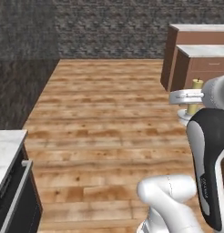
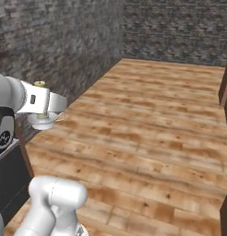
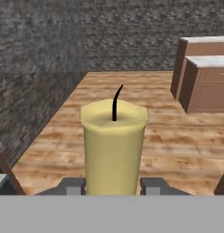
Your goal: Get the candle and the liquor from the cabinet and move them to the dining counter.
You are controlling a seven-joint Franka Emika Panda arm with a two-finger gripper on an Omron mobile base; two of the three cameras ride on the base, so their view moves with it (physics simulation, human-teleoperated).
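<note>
My gripper (image 3: 113,186) is shut on the candle (image 3: 114,145), a pale-yellow stick with a black wick that stands upright between the dark fingertips (image 3: 70,186). In the left base view the gripper (image 1: 191,98) holds the candle (image 1: 196,88) at the right edge, high above the floor, with its round silvery dish (image 1: 183,119) below the hand. The right base view has the gripper (image 2: 44,108) at the left, the candle (image 2: 39,84) tip above it and the dish (image 2: 43,121) under it. The liquor and the cabinet are out of view.
Open wooden floor (image 1: 109,118) stretches ahead to dark stone walls (image 1: 109,27). Two brown units with pale tops (image 1: 200,59) stand at the far right. A marble top on a dark front (image 1: 7,154) sits close at the lower left.
</note>
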